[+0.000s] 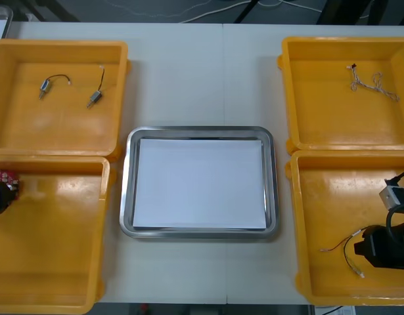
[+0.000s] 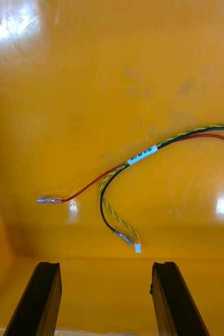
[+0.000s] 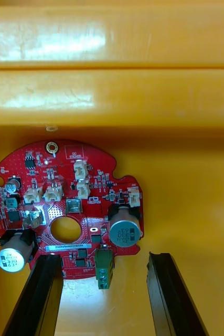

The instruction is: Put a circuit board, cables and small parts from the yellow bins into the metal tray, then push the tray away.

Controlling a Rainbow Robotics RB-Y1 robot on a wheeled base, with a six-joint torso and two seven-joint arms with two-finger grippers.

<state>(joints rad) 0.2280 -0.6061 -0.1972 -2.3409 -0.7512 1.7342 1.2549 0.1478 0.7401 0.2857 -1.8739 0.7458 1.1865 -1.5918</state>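
- While the left tool (image 3: 102, 260) hangs released in the near left bin (image 1: 57, 262), fingers spread, the red circuit board (image 3: 64, 210) lies by the bin's far wall, its near edge at the fingertips, ungripped.
- Right tool (image 2: 106, 268) also released, fingers apart, low in the near right bin (image 1: 333, 197); red, black and yellow cable (image 2: 143, 152) lies on the bin floor just ahead of the tips, untouched.
- Metal tray (image 1: 126, 190), white inside, sits mid worktop (image 1: 188, 79) between the bins.
- Two small metal parts (image 1: 45, 85) in far left bin (image 1: 57, 131); pale cable (image 1: 372, 84) in far right bin (image 1: 320, 118).
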